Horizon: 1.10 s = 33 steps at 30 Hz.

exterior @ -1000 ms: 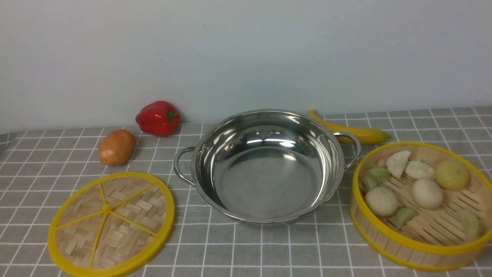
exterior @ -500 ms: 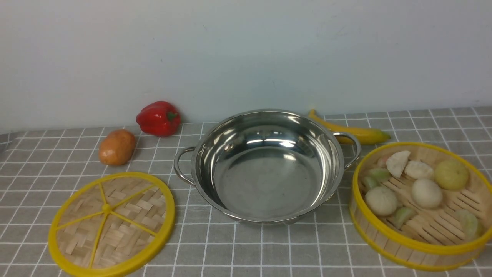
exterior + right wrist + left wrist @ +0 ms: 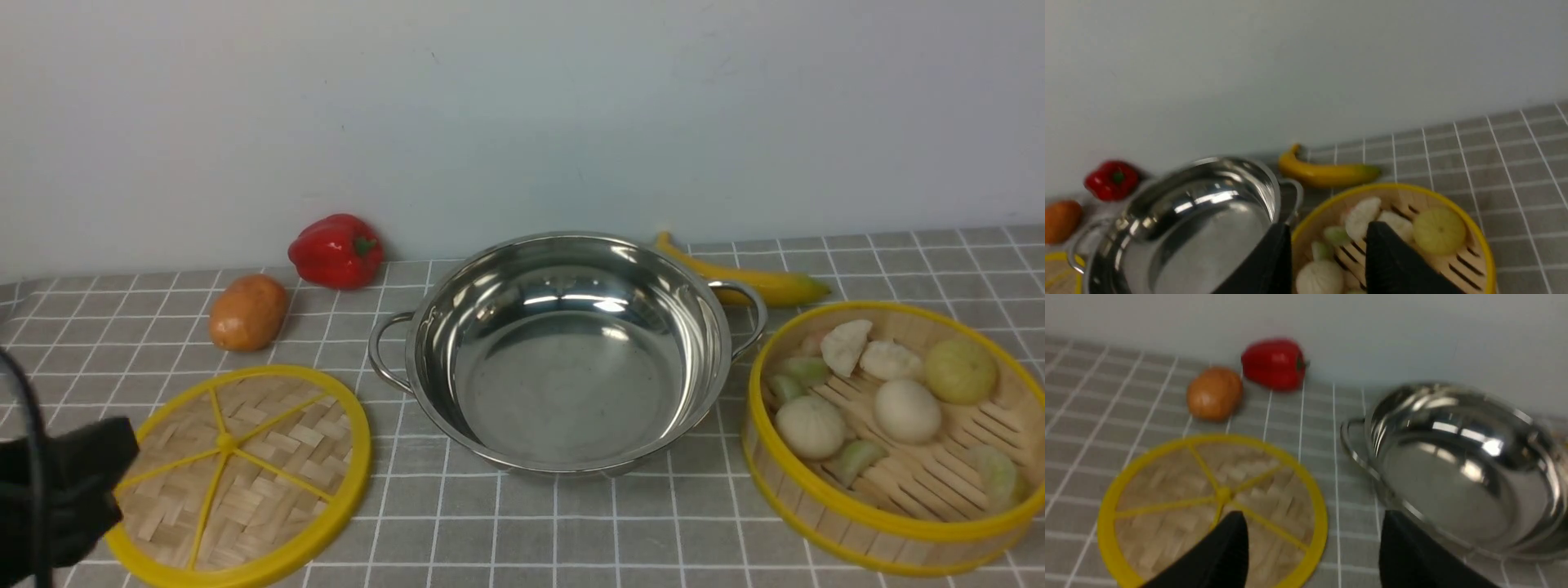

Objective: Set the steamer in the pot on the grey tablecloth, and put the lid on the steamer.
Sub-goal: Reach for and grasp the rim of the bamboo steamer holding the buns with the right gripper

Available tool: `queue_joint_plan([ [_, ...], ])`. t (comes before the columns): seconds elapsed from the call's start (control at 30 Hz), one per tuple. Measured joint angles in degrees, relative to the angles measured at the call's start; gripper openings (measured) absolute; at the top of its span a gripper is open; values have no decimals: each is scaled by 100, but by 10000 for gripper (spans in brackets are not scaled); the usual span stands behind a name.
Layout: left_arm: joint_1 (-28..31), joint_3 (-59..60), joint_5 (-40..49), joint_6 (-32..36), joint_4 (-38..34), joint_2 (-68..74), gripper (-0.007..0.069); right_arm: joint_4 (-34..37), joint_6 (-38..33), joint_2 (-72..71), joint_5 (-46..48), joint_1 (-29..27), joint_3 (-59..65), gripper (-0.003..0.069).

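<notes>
The left gripper [image 3: 1312, 522] stands wide open. Its two black fingers [image 3: 1220, 555] taper to blunt tips, with a broad gap between their inner faces and nothing gripped. In the front view only the dark, blocky end of the left arm [image 3: 65, 482] shows, low at the near left edge. The right gripper [image 3: 1327, 228] is parted too, though less widely than the left. Its black fingers [image 3: 1396, 265] run roughly parallel on their inner sides and clasp nothing, both pointing forward and downward.
</notes>
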Motion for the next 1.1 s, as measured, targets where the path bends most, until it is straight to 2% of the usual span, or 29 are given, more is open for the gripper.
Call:
queue_joint_plan([
  [0.13, 0, -220, 653, 359, 0, 667, 409, -863, 204, 958, 1216, 0, -1076, 273],
  [0.2, 0, -278, 743, 429, 0, 798, 409, -1062, 211, 1165, 1483, 0, -1299, 273],
  [0.3, 0, -681, 1088, 643, 6, 1235, 409, -1646, 226, 1873, 2393, 0, -2495, 273],
  [0.47, 0, -1470, 1746, 712, 314, 1795, 409, -1877, 34, 2451, 2528, 0, -3484, 273],
  [0.6, 0, -1967, 2314, 712, 801, 2166, 409, -1859, -8, 2538, 2543, 0, -3506, 273],
  [0.77, 0, -2370, 2856, 645, 1421, 2626, 409, -1816, 123, 2543, 2582, 0, -2904, 273],
  [1.1, 0, -2388, 2926, 645, 1519, 3162, 409, -1673, 420, 2549, 2627, 0, -1477, 273],
])
